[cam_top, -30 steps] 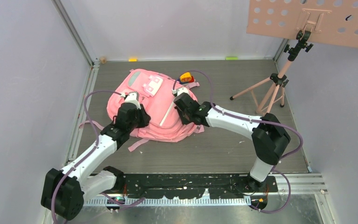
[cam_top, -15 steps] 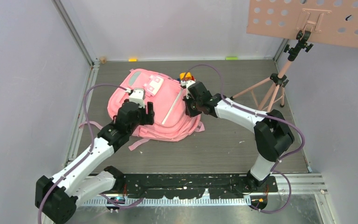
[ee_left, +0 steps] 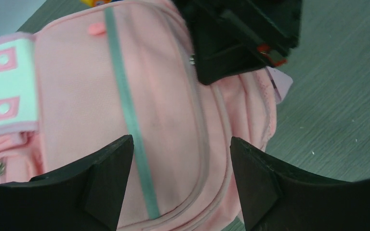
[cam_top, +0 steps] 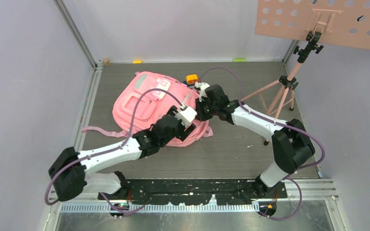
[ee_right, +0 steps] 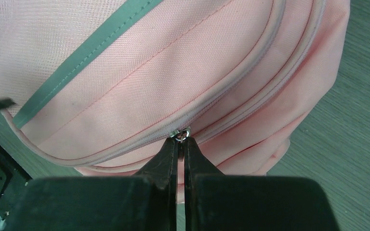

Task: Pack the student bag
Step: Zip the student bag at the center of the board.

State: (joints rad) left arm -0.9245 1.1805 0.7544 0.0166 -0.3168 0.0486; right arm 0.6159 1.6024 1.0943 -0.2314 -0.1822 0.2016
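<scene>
The student bag (cam_top: pixel 144 103), pink with a grey-green stripe, lies flat on the grey table. My right gripper (ee_right: pixel 180 144) is shut on the small metal zipper pull (ee_right: pixel 181 134) of the bag (ee_right: pixel 149 62), at the curved zip on its right edge. In the top view the right gripper (cam_top: pixel 200 102) sits at that side of the bag. My left gripper (ee_left: pixel 180 142) hangs open just above the bag's front panel (ee_left: pixel 77 96), nothing between its fingers. From above the left gripper (cam_top: pixel 191 126) is close beside the right one. The right arm's black wrist (ee_left: pixel 241 33) fills the top of the left wrist view.
A yellow-orange object (cam_top: pixel 191 78) lies just behind the bag. A tripod (cam_top: pixel 282 91) carrying a perforated board (cam_top: pixel 318 21) stands at the back right. A pink strap (cam_top: pixel 96 130) trails off the bag to the left. Walls close the table on three sides.
My left gripper opened and swung from the bag's left side across to its right front. The right gripper, still shut, moved back and to the right along the bag's edge.
</scene>
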